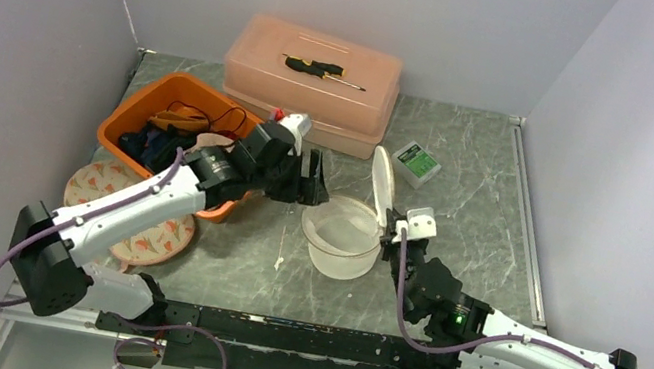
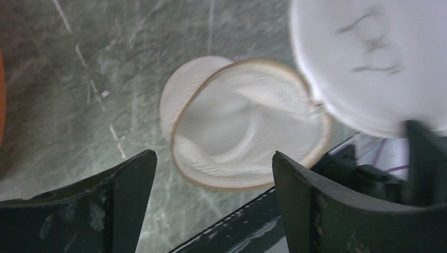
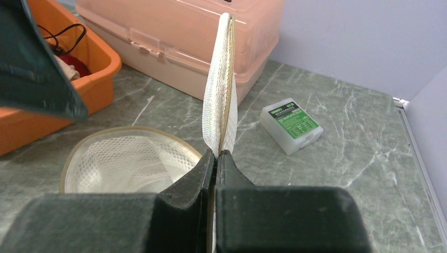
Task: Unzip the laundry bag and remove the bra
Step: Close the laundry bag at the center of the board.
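Right jaws pinch the mesh flap [image 3: 220, 79], which stands upright. Left jaws gape wide above the open laundry bag [image 1: 341, 238], centre of the frame on the tabletop [image 1: 459, 218]. Only the bag's white mesh walls show inside; I see no bra there.

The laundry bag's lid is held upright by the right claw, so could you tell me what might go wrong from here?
The right claw pinches the lid only at its bottom edge; it might slip and flop shut. The open left claw above the laundry bag may snag its white wall, dragging it along.
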Action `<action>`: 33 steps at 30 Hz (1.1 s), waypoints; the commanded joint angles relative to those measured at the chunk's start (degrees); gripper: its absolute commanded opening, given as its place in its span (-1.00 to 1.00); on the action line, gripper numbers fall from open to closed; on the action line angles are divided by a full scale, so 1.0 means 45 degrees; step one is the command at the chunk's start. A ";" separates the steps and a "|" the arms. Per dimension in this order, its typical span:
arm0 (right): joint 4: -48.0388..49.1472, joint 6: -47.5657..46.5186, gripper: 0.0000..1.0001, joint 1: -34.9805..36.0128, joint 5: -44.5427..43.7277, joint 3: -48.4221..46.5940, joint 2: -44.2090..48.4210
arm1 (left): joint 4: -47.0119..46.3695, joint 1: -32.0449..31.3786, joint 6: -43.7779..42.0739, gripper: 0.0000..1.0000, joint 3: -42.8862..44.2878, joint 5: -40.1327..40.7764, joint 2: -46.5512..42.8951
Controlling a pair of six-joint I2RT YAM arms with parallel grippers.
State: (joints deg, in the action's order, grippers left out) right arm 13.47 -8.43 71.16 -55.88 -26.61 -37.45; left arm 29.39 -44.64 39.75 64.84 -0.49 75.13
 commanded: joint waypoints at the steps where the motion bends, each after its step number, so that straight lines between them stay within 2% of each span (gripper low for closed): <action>1: 0.0883 -0.0593 -1.00 0.0174 0.0425 -0.0013 0.0208 | 0.0447 0.0039 0.1534 0.77 0.1816 0.0090 -0.0558; 3: 0.1037 -0.0744 -1.00 0.0202 0.0499 0.0033 0.0171 | 0.0850 0.0049 0.2607 0.87 0.2764 0.0090 -0.0241; 7: 0.1098 -0.0936 -1.00 0.0256 0.0442 -0.0038 -0.0087 | 0.1889 0.0043 0.4179 0.88 0.4804 -0.0117 0.0991; 13: 0.1121 -0.0974 -1.00 0.0341 0.0325 -0.0004 -0.0161 | 0.2264 0.0039 0.5215 0.88 0.6594 -0.0548 0.2508; 21: 0.1106 -0.0813 -1.00 0.0456 0.0438 0.0053 -0.0418 | 0.2983 0.0049 0.4816 0.88 0.8717 -0.1055 0.4818; 27: 0.1094 -0.0816 -1.00 0.0563 0.0507 0.0068 -0.0370 | 0.2966 0.0096 0.4703 0.88 0.9516 -0.1023 0.5482; 30: 0.1271 -0.1027 -1.00 0.0640 0.0530 0.0191 -0.0264 | 0.3086 0.0354 0.4744 0.88 0.9881 -0.2005 0.6007; 33: 0.1502 -0.1306 -1.00 0.0761 0.0555 0.0387 -0.0123 | 0.2823 0.0713 0.5099 0.76 0.9521 -0.3226 0.6215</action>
State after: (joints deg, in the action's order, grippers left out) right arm 16.43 -12.45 73.73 -53.63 -25.82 -39.20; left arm 42.83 -43.42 61.23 107.15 -7.88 101.89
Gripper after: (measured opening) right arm 0.029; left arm 0.913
